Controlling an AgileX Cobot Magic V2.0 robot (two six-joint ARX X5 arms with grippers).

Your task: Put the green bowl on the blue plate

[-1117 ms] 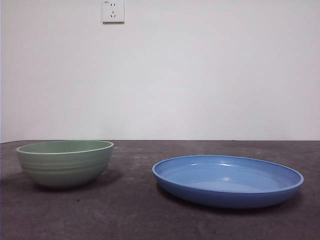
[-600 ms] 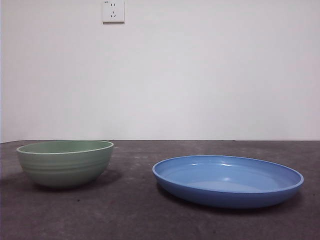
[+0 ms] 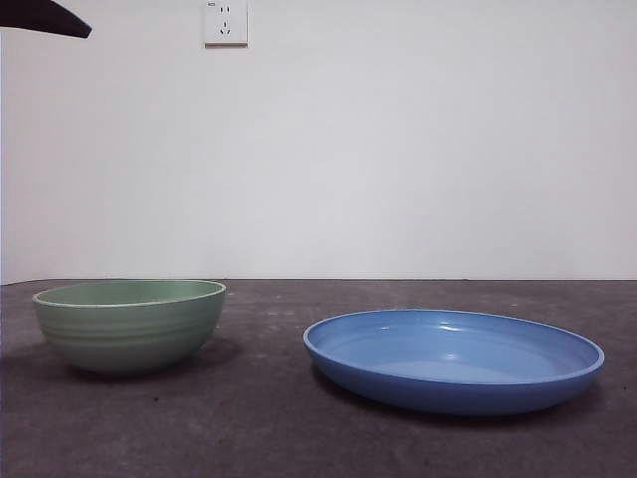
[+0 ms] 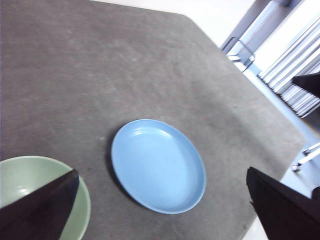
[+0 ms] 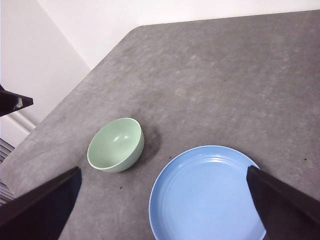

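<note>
1. The pale mint-green glossy round bowl (image 3: 129, 326) with faint ridges on its outer wall stands upright on the dark grey speckled table (image 3: 269, 428), to the left side in the front view.
2. The wide, shallow, glossy medium-blue round plate (image 3: 453, 359) with a low raised rim lies flat on the same table, to the right of the bowl in the front view and apart from it, with a strip of bare table between them.
3. The bowl's hollow and the plate's hollow both show only their own glossy surfaces; the bowl is not on the plate.
4. The left gripper (image 4: 160, 210) hangs high above the table, its two black jaws spread wide apart and holding nothing. In its wrist view one jaw overlaps the bowl (image 4: 35, 192), and the plate (image 4: 158, 165) shows in the gap between the jaws.
5. The right gripper (image 5: 165, 207) also hangs high over the table, jaws wide apart and holding nothing; its wrist view shows the bowl (image 5: 116, 145) and the plate (image 5: 207, 195) below, side by side without touching.
6. A black tip (image 3: 45, 17) of an arm shows at the top left corner of the front view, well above the bowl.
7. A white wall socket (image 3: 225, 22) sits on the plain white wall (image 3: 398, 149) behind the table.
</note>
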